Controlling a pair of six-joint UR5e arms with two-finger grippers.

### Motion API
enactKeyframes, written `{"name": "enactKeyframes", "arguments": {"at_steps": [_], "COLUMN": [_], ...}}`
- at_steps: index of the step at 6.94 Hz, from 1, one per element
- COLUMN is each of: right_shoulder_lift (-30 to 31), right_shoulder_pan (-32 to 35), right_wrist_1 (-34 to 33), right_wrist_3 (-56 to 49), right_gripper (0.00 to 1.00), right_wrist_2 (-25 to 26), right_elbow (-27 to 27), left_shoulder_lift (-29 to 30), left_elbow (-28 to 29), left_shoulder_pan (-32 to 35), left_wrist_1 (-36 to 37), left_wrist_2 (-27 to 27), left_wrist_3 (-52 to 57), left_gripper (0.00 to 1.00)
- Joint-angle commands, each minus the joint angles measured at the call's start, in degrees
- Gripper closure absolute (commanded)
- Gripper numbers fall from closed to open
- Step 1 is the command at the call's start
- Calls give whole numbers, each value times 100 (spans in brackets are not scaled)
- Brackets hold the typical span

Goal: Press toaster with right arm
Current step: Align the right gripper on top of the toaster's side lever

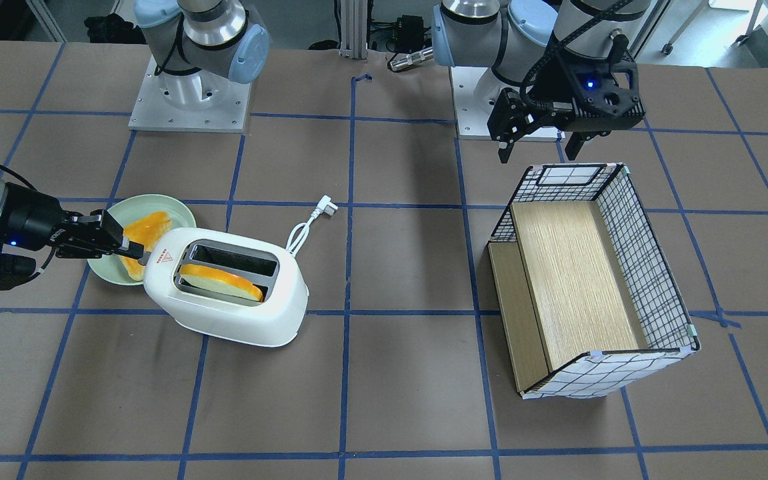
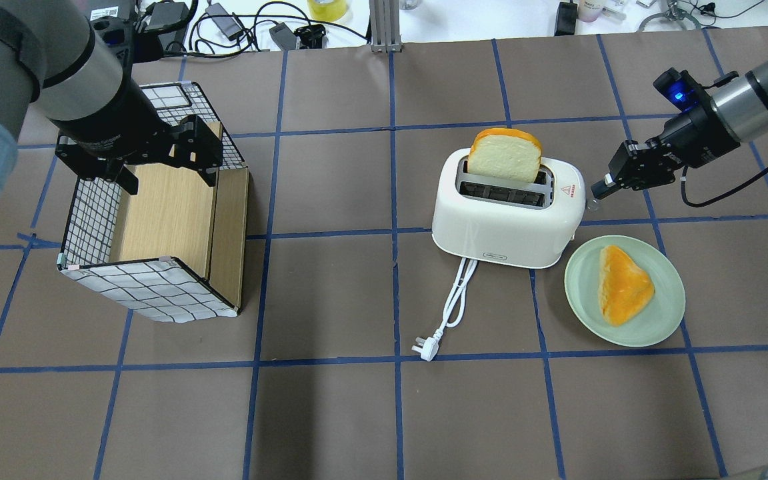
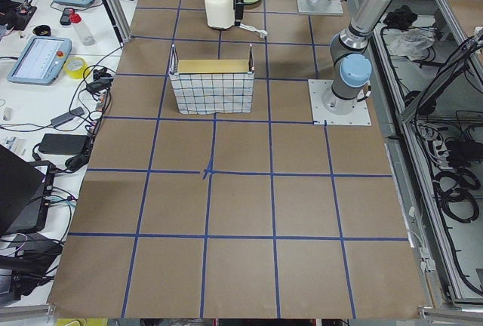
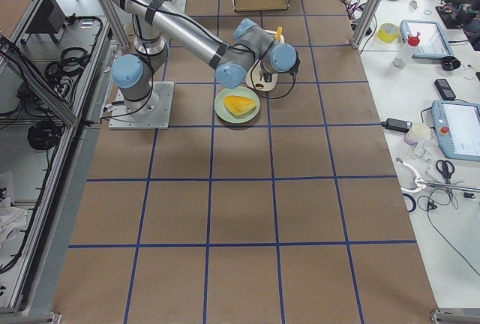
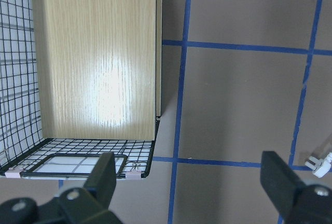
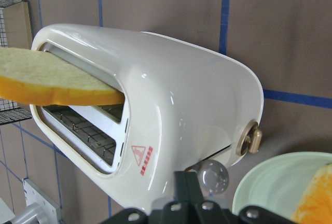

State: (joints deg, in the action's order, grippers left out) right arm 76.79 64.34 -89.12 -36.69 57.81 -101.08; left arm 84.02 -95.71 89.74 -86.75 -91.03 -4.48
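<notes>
The white two-slot toaster (image 2: 504, 217) stands right of the table's middle, with a bread slice (image 2: 505, 155) upright in its far slot. It also shows in the front view (image 1: 224, 300) and the right wrist view (image 6: 181, 105). My right gripper (image 2: 595, 191) is shut and empty, its tip against the toaster's end by the red triangle mark. In the right wrist view the closed fingertips (image 6: 185, 180) sit right beside the round grey lever knob (image 6: 212, 176). My left gripper (image 2: 167, 177) is open and empty above the wire basket (image 2: 151, 293).
A pale green plate (image 2: 657, 317) with an orange bread piece (image 2: 624, 283) lies just in front of the right gripper. The toaster's white cord and plug (image 2: 451, 307) trail toward the robot. The basket (image 1: 651, 267) has a wooden insert.
</notes>
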Motion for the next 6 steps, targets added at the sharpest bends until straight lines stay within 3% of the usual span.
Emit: {"name": "enactKeyframes", "arguments": {"at_steps": [1,6], "right_shoulder_lift": [-85,-296], "right_shoulder_pan": [0,0], "right_wrist_1": [-9,-396], "right_wrist_3": [-5,56], "right_gripper": [100,100], "right_wrist_2": [2,107], "right_elbow": [-148,-158], "left_shoulder_lift": [0,0], "left_elbow": [0,0], "left_shoulder_pan": [0,0], "left_wrist_1": [0,0], "left_wrist_2": [-2,-2], "left_wrist_3": [0,0], "left_gripper": [0,0]}}
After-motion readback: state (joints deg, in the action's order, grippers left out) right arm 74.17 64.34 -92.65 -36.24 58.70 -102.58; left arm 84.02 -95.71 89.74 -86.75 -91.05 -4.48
